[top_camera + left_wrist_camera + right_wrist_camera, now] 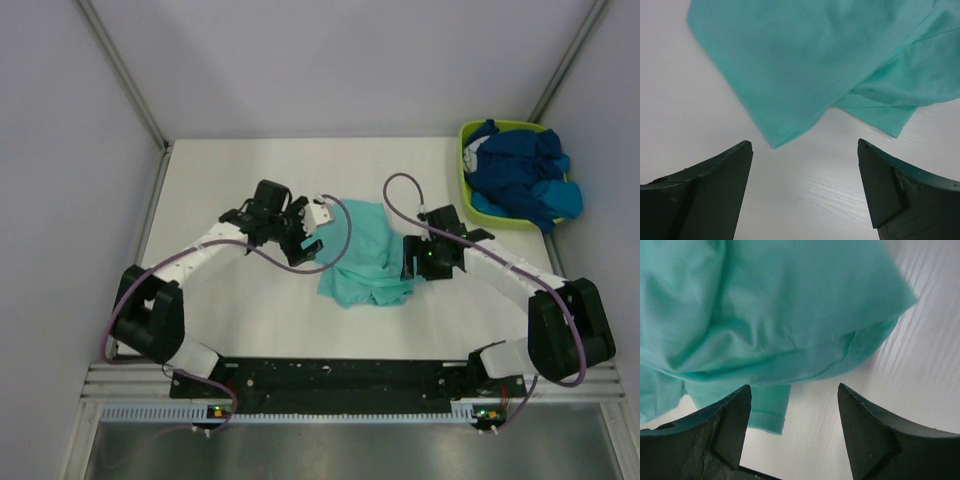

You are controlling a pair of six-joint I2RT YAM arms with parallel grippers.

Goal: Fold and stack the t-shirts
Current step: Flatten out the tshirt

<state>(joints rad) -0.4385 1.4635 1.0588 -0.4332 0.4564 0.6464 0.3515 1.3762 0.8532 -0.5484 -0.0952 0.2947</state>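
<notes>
A mint teal-green t-shirt (365, 255) lies crumpled in the middle of the white table, between both arms. My left gripper (308, 243) sits at its left edge, open, with bare table between the fingers; a corner of the mint shirt (805, 70) lies just ahead of it. On the shirt's right side my right gripper (408, 262) is open too, with the mint shirt (770, 310) bunched ahead and a hemmed sleeve edge beside its left finger (730, 425). Dark navy and brighter blue t-shirts (520, 180) are piled in the tub.
A lime-green plastic tub (472, 200) stands at the back right corner of the table (230, 180). Purple cables loop over both arms. Grey walls enclose the table on three sides.
</notes>
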